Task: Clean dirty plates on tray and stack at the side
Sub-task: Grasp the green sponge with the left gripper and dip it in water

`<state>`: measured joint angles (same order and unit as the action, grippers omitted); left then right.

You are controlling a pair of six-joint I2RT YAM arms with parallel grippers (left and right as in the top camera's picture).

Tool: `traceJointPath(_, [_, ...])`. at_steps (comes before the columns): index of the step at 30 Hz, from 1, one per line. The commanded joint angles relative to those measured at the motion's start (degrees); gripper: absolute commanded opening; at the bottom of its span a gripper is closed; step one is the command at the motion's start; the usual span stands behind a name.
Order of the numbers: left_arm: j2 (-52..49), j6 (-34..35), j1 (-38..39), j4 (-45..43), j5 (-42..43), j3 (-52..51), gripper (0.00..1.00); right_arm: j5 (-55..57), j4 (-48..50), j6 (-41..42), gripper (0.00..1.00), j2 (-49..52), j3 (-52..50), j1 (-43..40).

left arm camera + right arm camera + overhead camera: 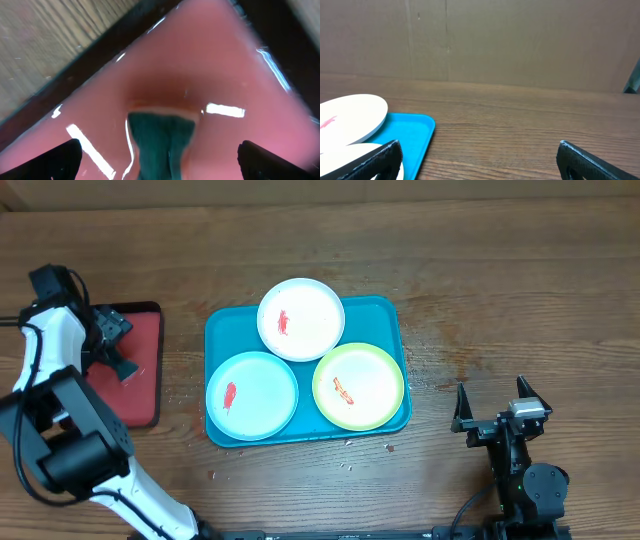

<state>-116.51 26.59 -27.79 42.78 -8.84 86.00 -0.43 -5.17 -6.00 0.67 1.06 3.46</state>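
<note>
Left hand (118, 345) spread wide above red tray (140, 395), right hand (492, 398) likewise — empty

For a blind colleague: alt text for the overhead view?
A white plate, a light blue plate and a yellow-green plate, each smeared, lie on a teal tray. The left gripper is over a red tray; the right gripper stands open nearby.

Teal tray (222, 322) lying flat, three plates face up on it, white plate (301, 319) at 12 o'clock, red smear, overhanging the far rim, touching both others, light blue plate (252, 395) at 8 o'clock, red smear, yellow-green plate (359, 387) at 4 o'clock, orange smear
</note>
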Motion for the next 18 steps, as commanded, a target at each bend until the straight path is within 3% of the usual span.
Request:
traceJointPath(1, [-4.20, 0.79, 0.11, -1.40, -0.07, 0.42, 1.00, 0.35, 0.35, -0.04, 1.00, -0.50, -0.59, -0.11])
traceJointPath(9, [-9.27, 0.61, 0.04, -3.30, 0.74, 0.42, 0.99, 0.35, 0.35, -0.04, 1.00, -0.50, -0.59, -0.11])
traceJointPath(10, [-9.42, 0.42, 0.04, -3.54, 0.76, 0.42, 0.92, 0.35, 0.35, -0.04, 1.00, -0.50, -0.59, -0.11])
traceJointPath(14, [-9.51, 0.46, 0.04, -3.63, 0.81, 0.42, 0.20, 0.37, 0.35, -0.04, 1.00, -0.50, -0.59, -0.11])
traceJointPath(16, [-9.51, 0.46, 0.07, -3.45, 0.96, 0.42, 0.04, 0.37, 0.35, -0.04, 1.00, -0.50, -0.59, -0.11])
traceJointPath(18, [-9.51, 0.46, 0.07, -2.80, 0.98, 0.42, 0.04, 0.35, 0.35, -0.04, 1.00, -0.50, -0.59, -0.11])
